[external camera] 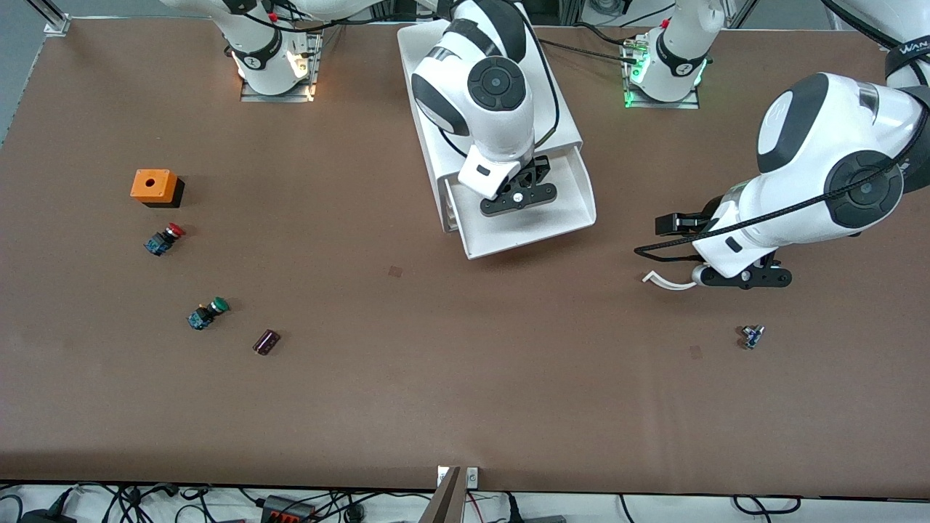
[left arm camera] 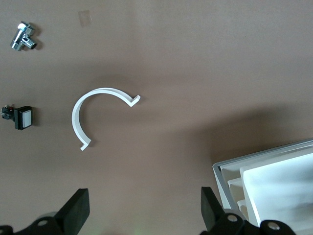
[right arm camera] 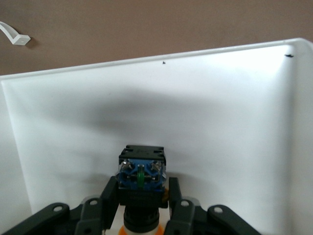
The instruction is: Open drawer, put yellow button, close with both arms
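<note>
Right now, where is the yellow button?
The yellow button sits between the fingers of the right gripper, over the open top drawer of the white cabinet.

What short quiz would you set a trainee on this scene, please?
1. True or false: the drawer is shut.
2. What does the right gripper hold over the drawer? A, the red button; B, the yellow button; C, nothing.
3. Fill in: the left gripper, over the table, is ____.

Key: 1 false, it is pulled out; 2 B; 3 open.
</note>
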Available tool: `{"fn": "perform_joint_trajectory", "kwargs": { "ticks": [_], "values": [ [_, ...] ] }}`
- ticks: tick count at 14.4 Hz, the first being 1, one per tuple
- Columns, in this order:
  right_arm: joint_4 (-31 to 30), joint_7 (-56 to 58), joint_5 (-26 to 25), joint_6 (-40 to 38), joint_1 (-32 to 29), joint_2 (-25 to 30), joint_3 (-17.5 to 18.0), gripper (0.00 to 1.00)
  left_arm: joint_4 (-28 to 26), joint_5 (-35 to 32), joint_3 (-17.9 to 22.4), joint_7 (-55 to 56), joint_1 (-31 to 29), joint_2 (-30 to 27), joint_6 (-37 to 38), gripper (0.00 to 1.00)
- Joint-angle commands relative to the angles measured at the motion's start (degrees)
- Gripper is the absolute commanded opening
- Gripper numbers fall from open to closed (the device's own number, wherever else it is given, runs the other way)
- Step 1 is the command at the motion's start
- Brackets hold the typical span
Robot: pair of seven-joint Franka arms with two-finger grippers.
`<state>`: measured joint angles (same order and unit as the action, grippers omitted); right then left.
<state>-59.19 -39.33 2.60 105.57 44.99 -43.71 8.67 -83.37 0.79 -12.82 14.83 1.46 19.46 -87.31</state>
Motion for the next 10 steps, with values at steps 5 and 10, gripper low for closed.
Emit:
{"fn": "perform_joint_trajectory", "kwargs": {
  "ticks": [5, 10],
  "values": [
    [4.0, -1.7, -0.7, -3.0, -1.3, 2.5, -2.5, 1.00, -2.2, 1.2, 0.1, 0.5, -0.3, -2.1, -1.1, 1.00],
    [9.6, 2.1, -0.2, -17.2, -13.6, 4.5, -2.2, 1.00, -2.4, 1.3, -1.1, 7.7, 1.0, -2.8, -4.8, 1.00]
  ]
}}
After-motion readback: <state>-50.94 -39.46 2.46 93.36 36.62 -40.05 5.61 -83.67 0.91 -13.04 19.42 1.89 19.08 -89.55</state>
